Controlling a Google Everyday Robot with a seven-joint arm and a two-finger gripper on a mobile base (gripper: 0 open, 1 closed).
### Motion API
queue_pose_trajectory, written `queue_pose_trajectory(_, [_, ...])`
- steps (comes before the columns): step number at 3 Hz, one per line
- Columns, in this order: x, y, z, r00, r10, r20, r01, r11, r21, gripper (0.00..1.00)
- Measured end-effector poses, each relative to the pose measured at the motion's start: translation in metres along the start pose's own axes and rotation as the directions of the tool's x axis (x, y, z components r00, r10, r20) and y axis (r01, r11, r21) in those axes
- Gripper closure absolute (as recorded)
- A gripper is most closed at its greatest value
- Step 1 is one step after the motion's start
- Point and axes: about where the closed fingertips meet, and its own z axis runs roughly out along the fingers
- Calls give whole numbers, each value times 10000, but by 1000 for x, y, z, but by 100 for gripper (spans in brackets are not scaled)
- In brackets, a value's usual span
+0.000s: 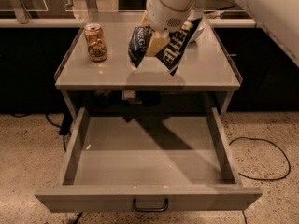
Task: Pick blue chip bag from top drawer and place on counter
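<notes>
Speckled floor [28, 162], dark cabinets behind, grey metal table in the middle of the frame. Single camera view, looking down at the table front.

Counter [93, 76] takes up the upper middle of the frame. Can [96, 42] stands upright on its left part, well apart from everything else.

Arm [173, 3] comes in from the top right, white and thick, blocking the back of the counter. Gripper [156, 41] sits at upper centre, over the counter. Jaws are clamped on the bag [175, 50]; one tan finger shows against the crumpled foil.

Bag is dark navy and hangs tilted, white lettering running down its right half, left part bunched up beside the finger. It's over the middle of the counter, right of the can. Lower corner points toward the front edge. Shadow [154, 78] lies on the counter just below it, so it looks lifted off the surface, not resting.

Drawer [77, 143] is pulled fully open in the lower half of the frame, flat floor visible, shadow falling across its back. Handle [150, 205] is at the bottom centre of the front panel.

Cable [268, 160] loops on the floor at right.
</notes>
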Motion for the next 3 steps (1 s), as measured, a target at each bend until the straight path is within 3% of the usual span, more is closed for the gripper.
queue_pose_trajectory(1, [18, -31, -18, 10000, -18, 25, 17, 9998, 203, 100])
queue_pose_trajectory(2, [36, -61, -5, 10000, 2, 21, -2, 10000, -21, 100])
queue_pose_trajectory(3, [53, -87, 21, 9983, 25, 583, -8, 9996, -282, 100])
